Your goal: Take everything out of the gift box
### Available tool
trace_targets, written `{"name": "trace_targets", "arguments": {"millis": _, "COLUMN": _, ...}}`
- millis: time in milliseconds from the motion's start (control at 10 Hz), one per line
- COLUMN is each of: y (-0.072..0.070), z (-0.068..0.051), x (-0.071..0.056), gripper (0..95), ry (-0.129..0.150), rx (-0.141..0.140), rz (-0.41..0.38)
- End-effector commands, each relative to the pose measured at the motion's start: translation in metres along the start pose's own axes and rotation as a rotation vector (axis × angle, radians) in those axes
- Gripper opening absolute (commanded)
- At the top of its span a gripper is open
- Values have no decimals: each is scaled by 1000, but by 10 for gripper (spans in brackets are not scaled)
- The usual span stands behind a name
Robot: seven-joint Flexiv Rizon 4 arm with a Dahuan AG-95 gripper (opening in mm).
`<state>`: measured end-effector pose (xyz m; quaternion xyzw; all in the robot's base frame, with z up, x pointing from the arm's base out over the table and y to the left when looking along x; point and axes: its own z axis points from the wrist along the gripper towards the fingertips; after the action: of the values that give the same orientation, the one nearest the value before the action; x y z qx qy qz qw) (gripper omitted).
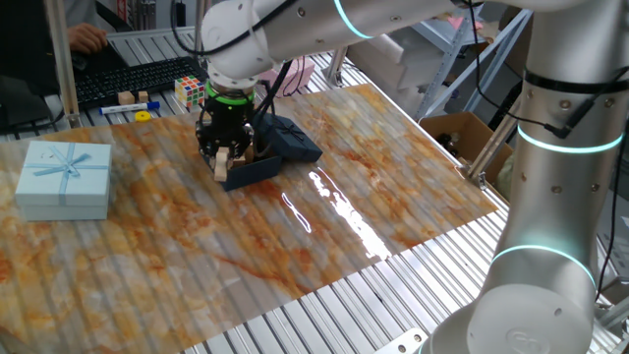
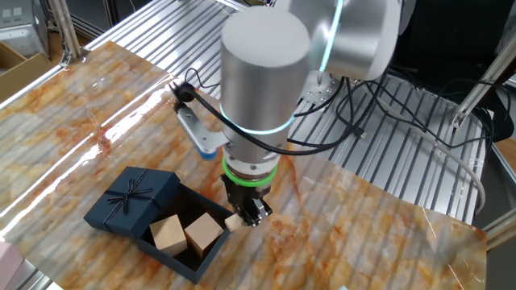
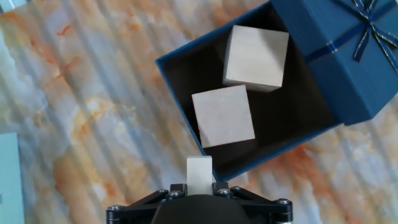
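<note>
Jaws: pinching a thin wooden slab, held above the box rim for removal.
Gift box: open on the surface, lid alongside.
Remaining: two wooden blocks inside.

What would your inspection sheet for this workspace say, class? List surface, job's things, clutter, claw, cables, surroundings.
Surface: marbled orange-grey mat over a slatted metal table.
Job's things: navy gift box open, its bowed lid leaning on one corner; two wooden blocks inside.
Clutter: light blue ribboned box, puzzle cube.
Claw: claw shut on a small wooden slab above the box's edge.
Cables: black cables behind the arm.
Surroundings: cardboard carton, a person at a keyboard.
</note>
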<state>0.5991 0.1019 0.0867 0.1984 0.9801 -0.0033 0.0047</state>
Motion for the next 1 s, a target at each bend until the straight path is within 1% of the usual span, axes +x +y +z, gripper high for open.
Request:
{"name": "trace_targets", "arguments": {"millis": 100, "y": -1, "z": 0, "x": 1, "gripper": 0, "ry": -11, "rx": 7, "rz": -73}}
{"name": "trace_targets", "arguments": {"millis": 300, "y": -1, "z": 0, "x": 1, "gripper": 0, "ry": -10, "rx": -6, "rz": -123}}
{"name": "trace_targets", "arguments": {"millis": 400, "y": -1, "z": 0, "x": 1, "gripper": 0, "ry": -16, "rx": -18, "rz": -150}}
{"name": "trace_targets", "arguments": {"millis": 600, "y": -1, "z": 0, "x": 1, "gripper": 0, "ry": -20, "rx": -7, "rz": -162}}
{"name": "trace_targets", "arguments": {"millis": 800, "y": -1, "z": 0, "x": 1, "gripper": 0, "ry": -19, "rx": -9, "rz": -184}}
{"name": "trace_targets", "arguments": {"millis": 900, "y": -1, "z": 0, "x": 1, "gripper": 0, "ry": -24, "rx": -10, "rz": -202}}
{"name": "trace_targets", "arguments": {"millis": 1000, "y": -1, "z": 0, "x": 1, "gripper": 0, "ry": -16, "rx": -6, "rz": -218}}
